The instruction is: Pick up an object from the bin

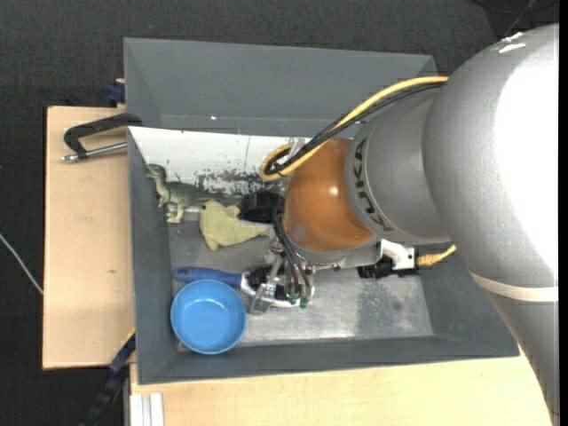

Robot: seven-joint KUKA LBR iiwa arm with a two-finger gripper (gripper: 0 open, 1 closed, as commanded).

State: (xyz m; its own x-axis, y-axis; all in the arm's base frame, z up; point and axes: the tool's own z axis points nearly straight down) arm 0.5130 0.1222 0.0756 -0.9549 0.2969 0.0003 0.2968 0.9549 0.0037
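I am looking down into the grey bin [266, 82]. A green toy dinosaur [171, 193] is standing at the upper left, by the wall. A blue bowl [209, 318] is lying at the lower left. A soft yellow lump [226, 226] is sitting between them, a bit to the right. The gripper [282, 289] is hanging low in the middle, just beside the right end of a separate tool's dark blue handle. I cannot see if it is wide or narrow.
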